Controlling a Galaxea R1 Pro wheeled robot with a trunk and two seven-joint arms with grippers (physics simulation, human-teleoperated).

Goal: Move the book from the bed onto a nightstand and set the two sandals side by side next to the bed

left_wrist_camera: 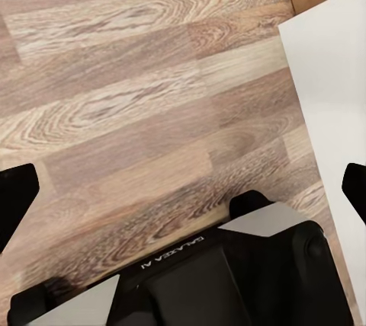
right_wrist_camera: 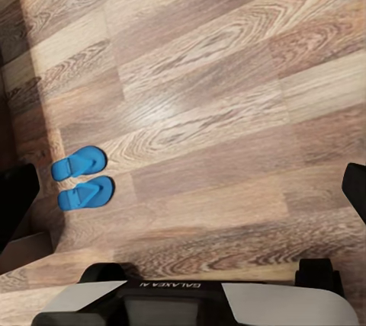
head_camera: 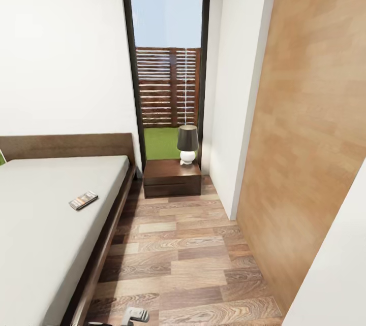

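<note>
You have the book [head_camera: 83,200] lying flat on the bed [head_camera: 46,214], left of centre in the head view, near the mattress's right edge. The nightstand [head_camera: 172,176] with a lamp [head_camera: 187,144] sits mid-frame below the window [head_camera: 166,62]. In the right wrist view, the two sandals [right_wrist_camera: 82,178] lie side by side on the plank floor [right_wrist_camera: 213,113], at mid-left. Both grippers' fingers are spread wide, holding nothing

The left gripper [left_wrist_camera: 183,189] is held pointing down, its two dark fingertips [left_wrist_camera: 17,196] spread wide apart. The right gripper [right_wrist_camera: 183,196] is likewise pointed downward, its fingertips [right_wrist_camera: 15,200] set well apart.
</note>
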